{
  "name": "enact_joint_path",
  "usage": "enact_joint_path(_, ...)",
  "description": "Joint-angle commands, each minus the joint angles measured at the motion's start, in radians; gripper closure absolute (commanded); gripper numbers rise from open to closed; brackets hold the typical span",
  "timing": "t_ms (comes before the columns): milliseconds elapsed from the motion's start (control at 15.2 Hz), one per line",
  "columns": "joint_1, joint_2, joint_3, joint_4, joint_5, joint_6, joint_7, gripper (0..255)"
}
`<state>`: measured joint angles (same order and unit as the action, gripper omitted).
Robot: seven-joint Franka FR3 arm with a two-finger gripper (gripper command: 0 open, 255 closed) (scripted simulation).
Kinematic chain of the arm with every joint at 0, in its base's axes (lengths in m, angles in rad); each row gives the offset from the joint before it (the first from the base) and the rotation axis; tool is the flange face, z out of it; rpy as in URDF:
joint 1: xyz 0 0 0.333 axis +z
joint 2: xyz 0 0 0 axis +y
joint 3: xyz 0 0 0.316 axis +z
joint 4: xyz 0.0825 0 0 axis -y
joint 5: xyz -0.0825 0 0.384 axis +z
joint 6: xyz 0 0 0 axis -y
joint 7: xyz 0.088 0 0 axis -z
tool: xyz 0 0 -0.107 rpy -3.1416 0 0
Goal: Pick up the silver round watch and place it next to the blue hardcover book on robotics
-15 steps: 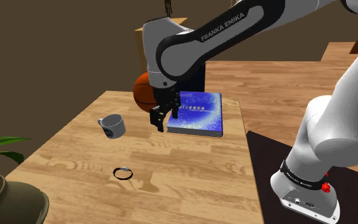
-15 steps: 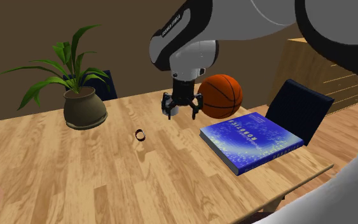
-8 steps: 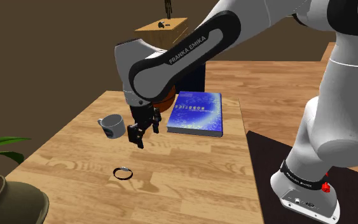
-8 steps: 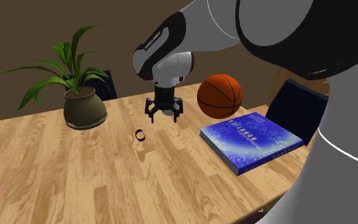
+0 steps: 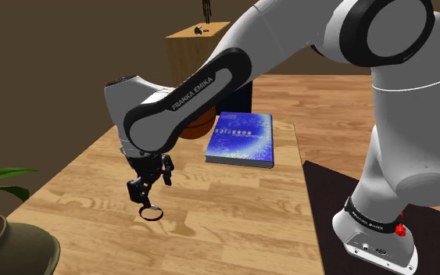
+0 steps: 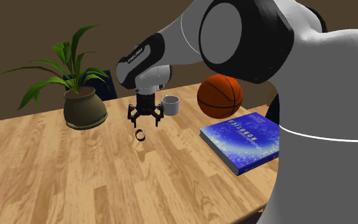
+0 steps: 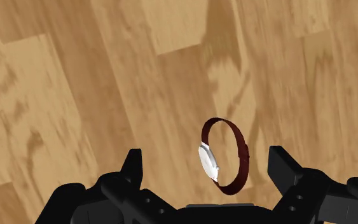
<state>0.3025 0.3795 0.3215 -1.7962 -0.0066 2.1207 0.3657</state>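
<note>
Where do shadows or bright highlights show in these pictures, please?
Wrist view: a darker shadow band crosses the wooden table beyond the open black gripper, and the silver face of the round watch with its dark red strap gleams white. Second exterior view: the orange basketball carries a soft sheen near its top.

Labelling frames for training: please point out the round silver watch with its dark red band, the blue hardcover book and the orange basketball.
Round silver watch with dark red band (image 7: 208, 162): wrist view, its silver face.
Blue hardcover book (image 6: 248, 140): second exterior view, cover's middle.
Orange basketball (image 6: 220, 97): second exterior view, ball's centre.
</note>
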Motion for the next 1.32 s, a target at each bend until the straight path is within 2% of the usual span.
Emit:
enact_joint_path(0,0.011,0.027,0.001,0.012,-0.007,0.015,0.008,0)
enact_joint_path(396,0.021,0.070,-0.004,-0.020,-0.021,0.088,0.017,0)
enact_joint_path(924,0.021,0.069,-0.004,-0.020,-0.020,0.088,0.017,0)
enact_joint_path(990,0.021,0.069,-0.004,-0.020,-0.020,0.088,0.017,255)
enact_joint_path(1254,0.021,0.069,-0.004,-0.020,-0.020,0.088,0.017,255)
